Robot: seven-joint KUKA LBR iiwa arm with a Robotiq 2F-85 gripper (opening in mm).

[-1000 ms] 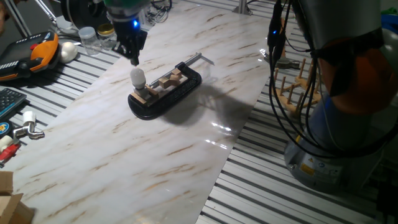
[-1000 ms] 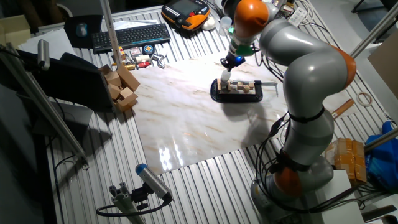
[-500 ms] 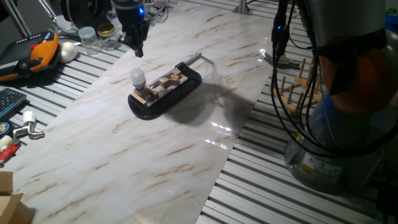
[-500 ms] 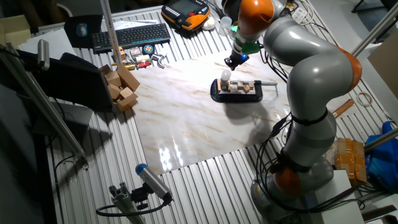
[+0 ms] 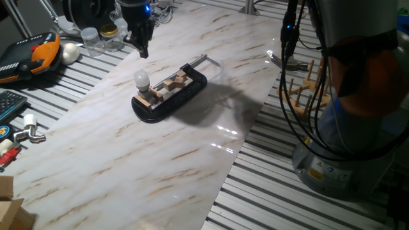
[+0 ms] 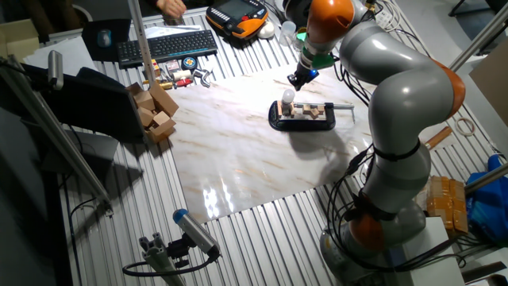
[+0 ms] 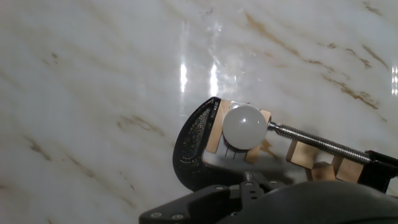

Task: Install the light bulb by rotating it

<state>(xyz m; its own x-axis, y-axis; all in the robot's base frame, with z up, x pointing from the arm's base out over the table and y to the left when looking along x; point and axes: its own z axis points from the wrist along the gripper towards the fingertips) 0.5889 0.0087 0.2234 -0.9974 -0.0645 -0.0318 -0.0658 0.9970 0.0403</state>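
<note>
The light bulb [image 5: 141, 80] stands upright between wooden blocks [image 5: 167, 85] at one end of the black clamp [image 5: 171, 96], on the marble worktop [image 5: 160, 147] toward its far edge. The gripper [image 5: 143, 52] hangs above the bulb, apart from it, holding nothing; its jaws are shut.
</note>
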